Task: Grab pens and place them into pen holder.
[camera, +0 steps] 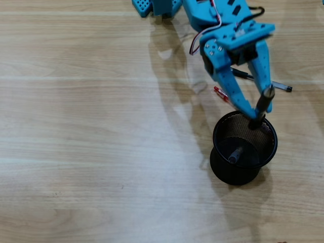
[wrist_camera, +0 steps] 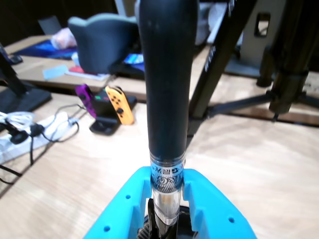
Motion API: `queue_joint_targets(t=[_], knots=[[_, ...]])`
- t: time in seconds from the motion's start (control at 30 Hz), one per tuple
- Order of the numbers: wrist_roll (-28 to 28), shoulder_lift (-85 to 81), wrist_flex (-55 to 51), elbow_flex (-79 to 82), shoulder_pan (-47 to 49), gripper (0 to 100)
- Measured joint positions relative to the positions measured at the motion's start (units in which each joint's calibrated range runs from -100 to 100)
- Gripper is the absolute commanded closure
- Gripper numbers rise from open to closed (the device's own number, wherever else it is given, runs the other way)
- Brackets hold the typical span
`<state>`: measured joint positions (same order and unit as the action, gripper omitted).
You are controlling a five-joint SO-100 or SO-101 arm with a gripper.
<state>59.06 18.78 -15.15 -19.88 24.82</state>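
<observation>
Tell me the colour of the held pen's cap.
Black; the pen's cap shows best in the wrist view.

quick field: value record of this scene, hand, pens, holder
hand: blue hand shut on the clear-barrelled pen, over the holder's rim
held pen: black cap end fills the wrist view, clear barrel between the fingers
pen holder: black mesh cup, upright on the wooden table
inside holder: one grey pen
on table: red pen and another pen, both partly hidden by the arm
</observation>
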Motion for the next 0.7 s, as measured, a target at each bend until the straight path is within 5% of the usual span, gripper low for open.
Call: queue_joint_targets(t=[0.7], knots=[[0.0,5.8,0.4,0.1,0.8,89]])
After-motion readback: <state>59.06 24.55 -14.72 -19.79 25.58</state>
